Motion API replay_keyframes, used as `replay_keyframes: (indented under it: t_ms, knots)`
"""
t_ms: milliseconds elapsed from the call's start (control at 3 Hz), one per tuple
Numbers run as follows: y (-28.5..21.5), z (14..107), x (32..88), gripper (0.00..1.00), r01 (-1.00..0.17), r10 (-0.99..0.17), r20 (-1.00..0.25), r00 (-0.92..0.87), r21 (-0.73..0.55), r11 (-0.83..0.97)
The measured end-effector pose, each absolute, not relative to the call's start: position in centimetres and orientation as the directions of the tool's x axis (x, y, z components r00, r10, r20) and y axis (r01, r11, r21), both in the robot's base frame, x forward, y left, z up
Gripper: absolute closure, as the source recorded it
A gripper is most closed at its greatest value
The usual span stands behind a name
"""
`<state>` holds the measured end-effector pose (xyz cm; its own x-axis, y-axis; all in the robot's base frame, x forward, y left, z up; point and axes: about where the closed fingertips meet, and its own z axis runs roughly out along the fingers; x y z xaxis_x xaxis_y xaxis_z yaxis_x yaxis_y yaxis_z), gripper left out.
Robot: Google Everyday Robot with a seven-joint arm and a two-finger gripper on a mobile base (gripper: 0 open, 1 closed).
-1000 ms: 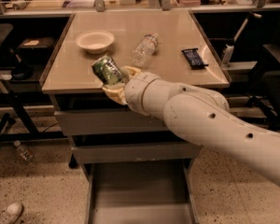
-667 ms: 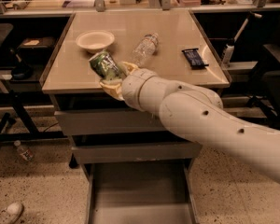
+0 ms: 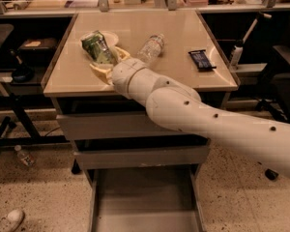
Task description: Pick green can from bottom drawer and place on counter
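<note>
A: So, where is the green can [image 3: 96, 46]?

B: Look over the counter [image 3: 183, 30], at its left front part. The can is tilted there, its upper end leaning toward the counter's left edge. I cannot tell whether its base touches the counter top.

A: And the gripper [image 3: 106, 60]?

B: You'll see it over the same left front corner of the counter, its cream fingers [image 3: 102, 71] clamped on the lower half of the can. The arm [image 3: 208, 120] reaches in from beyond the counter's right front corner and crosses the front edge at a slant.

A: What else is on the counter?

B: A pale bowl [image 3: 112, 36] sits on the counter's left side, toward the back, partly hidden by the can. A clear water bottle [image 3: 151, 47] lies on its side near the counter's middle. A dark packet [image 3: 201, 59] lies flat close to the counter's right edge.

A: The bottom drawer [image 3: 145, 197]?

B: Below the counter's front edge you have it pulled out, its flat grey floor showing. The two upper drawers [image 3: 130, 127] between it and the counter are closed.
</note>
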<state>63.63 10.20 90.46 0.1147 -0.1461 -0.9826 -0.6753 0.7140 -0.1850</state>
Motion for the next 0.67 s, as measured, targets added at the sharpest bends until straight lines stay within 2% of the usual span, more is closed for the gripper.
replay_keyframes:
  t_ms: [667]
  knots:
    - [14.0,89.0,65.9,1.0,-0.69,0.026,-0.996,0.085,-0.04,0.723]
